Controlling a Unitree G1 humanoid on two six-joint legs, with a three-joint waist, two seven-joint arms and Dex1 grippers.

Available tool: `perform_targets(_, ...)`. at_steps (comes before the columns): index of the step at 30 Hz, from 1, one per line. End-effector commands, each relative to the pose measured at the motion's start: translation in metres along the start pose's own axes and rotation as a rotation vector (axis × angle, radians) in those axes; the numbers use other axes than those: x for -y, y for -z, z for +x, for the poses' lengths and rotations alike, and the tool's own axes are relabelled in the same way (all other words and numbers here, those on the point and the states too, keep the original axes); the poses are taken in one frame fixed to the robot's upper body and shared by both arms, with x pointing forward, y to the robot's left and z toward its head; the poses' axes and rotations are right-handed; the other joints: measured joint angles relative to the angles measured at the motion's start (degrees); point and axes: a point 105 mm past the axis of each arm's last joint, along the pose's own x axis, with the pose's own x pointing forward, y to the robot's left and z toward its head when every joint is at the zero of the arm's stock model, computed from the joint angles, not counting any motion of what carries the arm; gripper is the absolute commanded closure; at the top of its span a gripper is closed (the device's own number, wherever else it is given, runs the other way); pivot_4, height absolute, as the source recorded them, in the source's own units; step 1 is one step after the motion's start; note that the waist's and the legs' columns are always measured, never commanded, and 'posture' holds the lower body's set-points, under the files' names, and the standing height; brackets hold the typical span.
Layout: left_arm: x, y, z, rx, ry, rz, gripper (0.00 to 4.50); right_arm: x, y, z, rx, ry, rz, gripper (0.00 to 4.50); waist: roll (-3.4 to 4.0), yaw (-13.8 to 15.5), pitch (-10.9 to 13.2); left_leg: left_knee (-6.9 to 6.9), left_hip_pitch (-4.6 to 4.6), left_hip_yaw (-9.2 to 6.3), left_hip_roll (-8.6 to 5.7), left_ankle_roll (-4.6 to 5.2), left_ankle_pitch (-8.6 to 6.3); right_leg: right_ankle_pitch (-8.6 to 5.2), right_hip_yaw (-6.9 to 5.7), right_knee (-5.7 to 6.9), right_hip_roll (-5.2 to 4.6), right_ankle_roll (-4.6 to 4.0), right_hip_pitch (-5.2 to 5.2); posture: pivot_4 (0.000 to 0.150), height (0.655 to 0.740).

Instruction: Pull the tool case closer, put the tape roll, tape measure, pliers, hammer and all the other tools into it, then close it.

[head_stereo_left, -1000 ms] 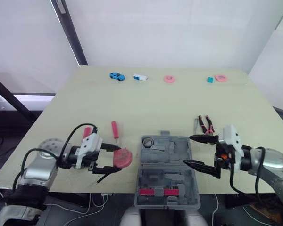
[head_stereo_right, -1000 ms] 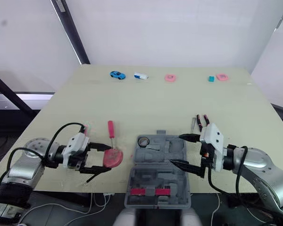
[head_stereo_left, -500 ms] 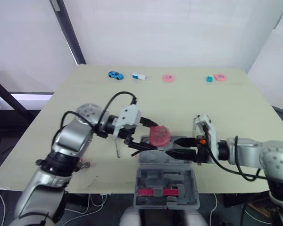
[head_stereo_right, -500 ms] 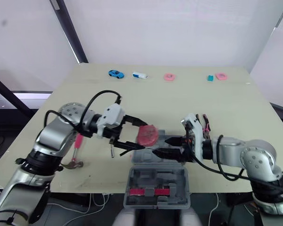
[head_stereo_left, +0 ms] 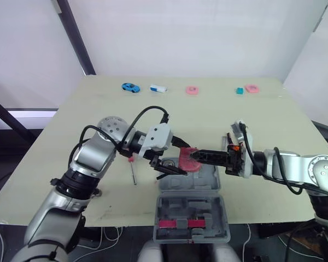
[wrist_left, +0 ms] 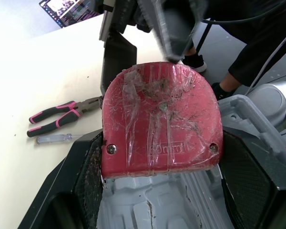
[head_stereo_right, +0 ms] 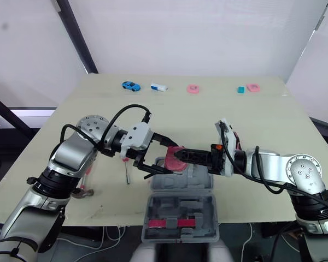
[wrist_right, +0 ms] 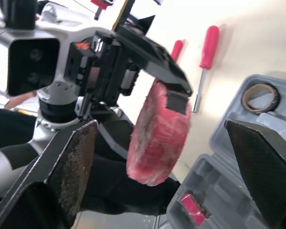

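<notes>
The grey tool case [head_stereo_left: 192,209] lies open at the table's front edge. My left gripper [head_stereo_left: 179,159] is shut on the red tape measure [head_stereo_left: 188,160] and holds it well above the case's back half; its pads [wrist_left: 93,174] press both sides. My right gripper [head_stereo_left: 195,155] reaches in from the right, open, with its tips right at the tape measure [wrist_right: 158,134]. A tape roll [wrist_right: 260,97] sits in a case pocket. A red screwdriver [head_stereo_left: 132,168] lies left of the case. Pink-handled pliers [wrist_left: 62,117] lie right of the case, toward the back. The hammer [head_stereo_right: 83,190] rests under my left arm.
Along the table's far edge sit a blue toy car [head_stereo_left: 129,87], a white block [head_stereo_left: 158,88], two pink rings [head_stereo_left: 192,89] [head_stereo_left: 252,88] and a teal cube [head_stereo_left: 239,91]. A thin clear-handled tool [wrist_left: 55,139] lies beside the pliers.
My left gripper has carried the tape measure from left of the case to above it. My right gripper has swung left from the case's right side up to the tape measure.
</notes>
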Motion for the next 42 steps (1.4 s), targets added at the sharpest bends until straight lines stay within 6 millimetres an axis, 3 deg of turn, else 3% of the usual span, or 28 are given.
perform_targets(1, -0.001, -0.005, 0.000, 0.009, -0.019, 0.041, 1.49, -0.008, -0.001, 0.002, 0.008, -0.041, 0.007, 1.58, 0.00, 0.01, 0.00, 0.00, 0.00, 0.00, 0.00, 0.00, 0.00, 0.00, 0.00, 0.00, 0.00, 0.00, 0.00, 0.150, 0.7400)
perform_targets(5, -0.001, -0.004, 0.003, 0.014, -0.036, 0.041, 1.50, -0.008, 0.003, 0.005, -0.018, -0.035, 0.008, 3.62, -0.03, 0.01, 0.02, 0.00, -0.01, 0.00, 0.00, 0.00, 0.00, 0.00, 0.00, -0.01, 0.00, 0.00, 0.00, 0.150, 0.7400)
perform_targets(7, 0.000, -0.003, 0.004, 0.018, -0.040, 0.042, 1.50, -0.007, 0.002, 0.005, -0.013, -0.034, 0.012, 3.84, -0.02, 0.03, 0.03, 0.00, -0.01, 0.01, 0.00, 0.00, 0.00, 0.00, 0.01, -0.01, -0.01, 0.00, 0.00, 0.150, 0.7400)
perform_targets(10, 0.003, -0.003, 0.006, 0.037, -0.046, 0.025, 1.50, -0.006, 0.002, 0.005, -0.014, -0.033, 0.013, 3.86, -0.02, 0.03, 0.03, 0.00, -0.01, 0.01, 0.00, 0.00, 0.00, 0.00, 0.01, -0.02, -0.01, 0.00, -0.01, 0.150, 0.7400)
perform_targets(12, 0.004, -0.006, 0.007, 0.079, -0.050, -0.004, 0.49, -0.006, 0.003, 0.005, -0.020, -0.029, 0.013, 3.86, -0.02, 0.02, 0.03, 0.00, -0.02, 0.01, 0.00, 0.00, 0.00, 0.00, 0.00, -0.02, -0.01, 0.00, -0.01, 0.150, 0.7400)
perform_targets(14, 0.003, -0.009, 0.006, 0.129, -0.086, -0.053, 0.00, -0.004, 0.004, 0.003, -0.028, -0.023, 0.012, 4.02, -0.03, 0.02, 0.03, 0.00, -0.03, -0.01, 0.01, 0.00, 0.00, 0.00, -0.01, -0.02, -0.01, 0.00, -0.01, 0.150, 0.7400)
perform_targets(17, 0.005, -0.013, 0.000, 0.243, -0.154, -0.178, 0.00, 0.004, 0.004, -0.008, -0.039, 0.011, 0.020, 4.04, -0.05, 0.00, 0.05, 0.00, -0.04, -0.01, 0.01, 0.00, 0.00, 0.00, 0.00, -0.02, -0.02, 0.01, -0.02, 0.150, 0.7400)
perform_targets(20, 0.018, -0.010, -0.013, 0.327, -0.212, -0.315, 0.00, 0.021, 0.003, -0.038, -0.063, 0.100, 0.033, 4.04, -0.02, -0.02, 0.06, 0.00, -0.05, -0.01, 0.01, 0.00, 0.00, 0.00, 0.01, -0.03, -0.02, 0.01, -0.04, 0.150, 0.7400)
perform_targets(28, 0.051, 0.001, -0.030, 0.390, -0.341, -0.384, 0.00, 0.058, 0.007, -0.100, -0.142, 0.330, 0.139, 4.04, -0.09, 0.11, 0.11, -0.02, -0.01, 0.07, -0.02, 0.02, -0.02, -0.06, 0.05, -0.06, -0.10, 0.07, -0.03, 0.150, 0.7400)
perform_targets(31, 0.064, 0.007, -0.034, 0.408, -0.326, -0.402, 0.00, 0.076, 0.010, -0.105, -0.165, 0.394, 0.173, 4.04, -0.09, 0.00, 0.12, -0.02, 0.02, 0.08, -0.02, 0.02, -0.02, -0.12, 0.05, -0.05, -0.07, -0.04, -0.04, 0.150, 0.7400)
perform_targets(42, 0.081, 0.020, -0.035, 0.402, -0.296, -0.395, 0.00, 0.138, 0.027, -0.091, -0.267, 0.539, 0.222, 4.04, -0.06, 0.37, 0.13, -0.02, -0.07, 0.11, -0.03, 0.02, -0.02, -0.17, 0.09, -0.08, -0.08, -0.15, -0.11, 0.150, 0.7400)
